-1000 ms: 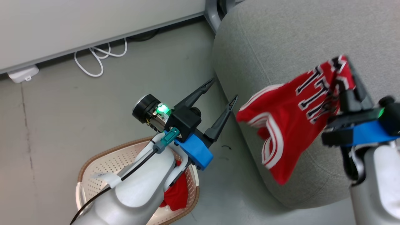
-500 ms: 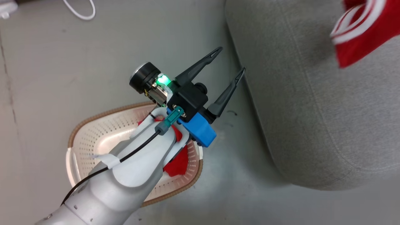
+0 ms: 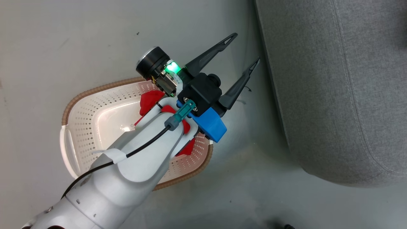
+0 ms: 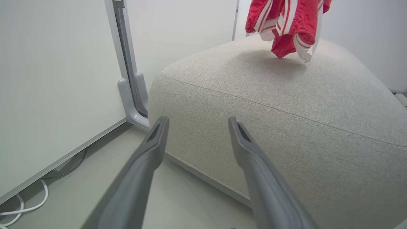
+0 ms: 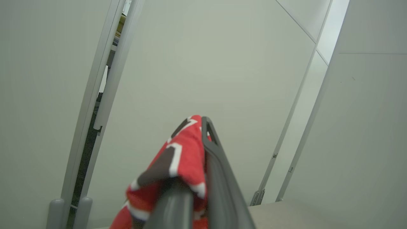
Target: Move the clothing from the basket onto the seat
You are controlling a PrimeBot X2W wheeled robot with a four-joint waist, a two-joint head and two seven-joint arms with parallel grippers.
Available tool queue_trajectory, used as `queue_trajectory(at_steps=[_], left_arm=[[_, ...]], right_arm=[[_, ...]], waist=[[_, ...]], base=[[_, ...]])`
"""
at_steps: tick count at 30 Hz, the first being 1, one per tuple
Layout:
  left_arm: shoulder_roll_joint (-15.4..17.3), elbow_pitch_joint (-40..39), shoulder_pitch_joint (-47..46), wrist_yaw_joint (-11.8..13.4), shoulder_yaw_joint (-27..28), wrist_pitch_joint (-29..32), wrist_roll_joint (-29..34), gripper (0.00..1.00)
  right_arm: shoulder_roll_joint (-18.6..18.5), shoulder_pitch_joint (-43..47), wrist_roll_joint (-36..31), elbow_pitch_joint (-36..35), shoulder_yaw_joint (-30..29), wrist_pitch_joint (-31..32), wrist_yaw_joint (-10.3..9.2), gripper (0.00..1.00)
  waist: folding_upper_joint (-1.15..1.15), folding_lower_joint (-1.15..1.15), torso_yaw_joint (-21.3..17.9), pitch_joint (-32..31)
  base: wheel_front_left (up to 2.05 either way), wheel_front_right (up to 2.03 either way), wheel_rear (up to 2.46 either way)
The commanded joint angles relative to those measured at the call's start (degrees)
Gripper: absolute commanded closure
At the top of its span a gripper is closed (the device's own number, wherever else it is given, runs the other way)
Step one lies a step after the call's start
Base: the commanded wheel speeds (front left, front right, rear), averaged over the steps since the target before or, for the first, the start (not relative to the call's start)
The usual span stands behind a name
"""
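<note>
The grey floor (image 3: 79,38) has a cream basket (image 3: 105,108) on it. The big grey seat (image 3: 334,95) stands near the basket, with a strip of floor between them. By the seat there is a pale wall (image 4: 47,79) with a grey post (image 4: 130,92) at its foot. A white cable (image 4: 28,208) curls on the floor under the wall. The robot's pale left arm (image 3: 140,165) reaches across the top of the basket, so it hides a lot of what is inside. A black wire (image 3: 143,148) runs along that arm, and a little green light (image 3: 173,67) glows near the wrist.

The left gripper (image 3: 246,46) is wide open, with its two dark fingers spread like a V. It holds nothing and touches nothing. It hangs over the floor between the basket and the seat, pointing at the seat's side. The right gripper (image 5: 197,124) is pinched tight on the jersey (image 4: 286,25), with red cloth bunched between its fingers. The jersey dangles over the top of the seat (its low ends are right down by the cushion, but I cannot tell if they touch). The plain red cloth (image 3: 149,100) lies in the basket and peeks out on both sides of the arm.

Count them: two grippers, two red clothes, one basket, one seat and one white cable.
</note>
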Motion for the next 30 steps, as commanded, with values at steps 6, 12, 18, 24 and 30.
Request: queue_trajectory(at_steps=[6, 12, 18, 24, 30], left_arm=[[0.26, 0.19, -1.35, -0.20, -0.45, -0.34, 0.29, 0.00], [0.16, 0.32, -1.61, 0.15, -0.58, -0.35, 0.15, 0.00], [0.26, 0.57, -1.30, 0.34, -0.41, -0.36, -0.40, 0.00], [0.09, 0.76, 0.39, 0.73, 0.11, -0.42, -1.13, 0.00], [0.05, -0.62, 3.63, 1.38, 1.82, -0.44, -1.64, 0.00]], right_arm=[[2.71, 2.94, 0.55, 9.10, -0.64, -0.20, 0.03, 1.00], [6.87, 8.80, -0.18, 16.06, -1.19, -0.20, 0.03, 1.00], [9.05, 12.13, 0.76, 18.67, -2.14, -0.20, 0.02, 0.80], [11.31, 17.18, -1.08, 14.35, -3.38, -0.20, 0.03, 0.00], [14.98, 26.02, -2.86, 9.55, -4.10, -0.20, 0.02, 0.00]], waist=[[0.00, -0.01, 0.45, 1.03], [0.00, -0.01, 1.39, 1.18], [0.00, -0.01, 1.49, 0.45], [0.00, -0.01, 1.31, -2.61], [0.00, -0.01, 1.08, -7.77]], base=[[0.00, 0.00, 0.00], [0.00, 0.00, 0.00], [0.00, 0.00, 0.00], [0.00, 0.00, 0.00], [0.00, 0.00, 0.00]])
